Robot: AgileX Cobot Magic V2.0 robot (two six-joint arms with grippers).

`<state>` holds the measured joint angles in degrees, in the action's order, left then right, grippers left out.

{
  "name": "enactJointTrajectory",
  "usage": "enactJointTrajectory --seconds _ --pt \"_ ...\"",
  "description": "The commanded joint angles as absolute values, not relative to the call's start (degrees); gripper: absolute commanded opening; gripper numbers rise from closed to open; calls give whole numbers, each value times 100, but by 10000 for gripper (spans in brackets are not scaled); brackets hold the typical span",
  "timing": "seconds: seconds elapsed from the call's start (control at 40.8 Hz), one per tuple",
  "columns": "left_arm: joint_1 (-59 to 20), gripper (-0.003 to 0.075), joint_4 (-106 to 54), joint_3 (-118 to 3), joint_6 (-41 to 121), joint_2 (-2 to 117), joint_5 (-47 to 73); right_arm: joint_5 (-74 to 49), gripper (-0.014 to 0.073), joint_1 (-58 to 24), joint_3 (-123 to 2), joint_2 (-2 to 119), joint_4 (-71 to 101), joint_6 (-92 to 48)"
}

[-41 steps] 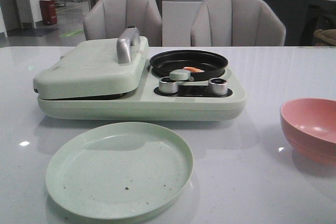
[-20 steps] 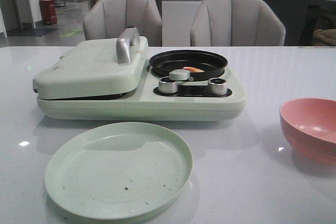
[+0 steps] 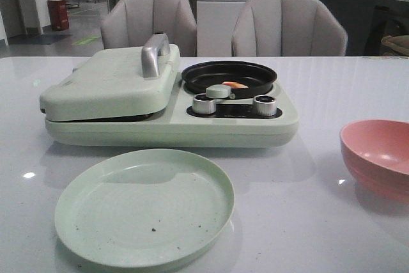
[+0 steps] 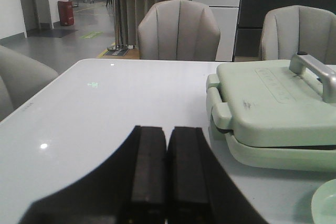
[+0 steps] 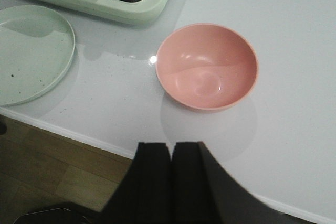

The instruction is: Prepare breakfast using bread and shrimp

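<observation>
The shrimp (image 3: 235, 84), small and orange-red with white, lies in the black round pan (image 3: 255, 73) of the pale green breakfast maker (image 3: 172, 126). The maker's grill lid (image 3: 108, 84) is down; the bread is hidden or out of view. My left gripper (image 4: 167, 132) is shut and empty, low over the table to the left of the maker (image 4: 273, 108). My right gripper (image 5: 172, 148) is shut and empty, above the table's front edge, near the pink bowl (image 5: 207, 66). Neither arm shows in the front view.
A pale green plate (image 3: 144, 206) with a few dark crumbs lies in front of the maker. The pink bowl (image 3: 378, 155) stands at the right. Two knobs (image 3: 204, 103) sit on the maker's front. Two grey chairs (image 3: 150, 20) stand behind the table.
</observation>
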<state>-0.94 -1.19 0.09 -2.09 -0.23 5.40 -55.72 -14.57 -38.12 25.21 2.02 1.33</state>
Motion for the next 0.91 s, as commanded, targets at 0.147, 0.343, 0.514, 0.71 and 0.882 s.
enactJointTrajectory --seconds 0.147,0.343,0.514,0.71,0.882 --pt "-74 102 -50 187 -388 -142 -32 -5213 35 -1460 -3962 2556 171 156" --pt "-74 102 -50 187 -388 -142 -478 -5213 35 -1460 -3962 2556 171 156" --pt "-74 101 -38 187 -388 -142 -559 -5213 35 -1460 -3962 2556 171 156" --pt "-87 101 199 187 -364 -142 -559 -5213 35 -1460 -3962 2556 171 156" --pt "-95 101 39 187 -364 -142 -559 -5213 35 -1460 -3962 2556 171 156"
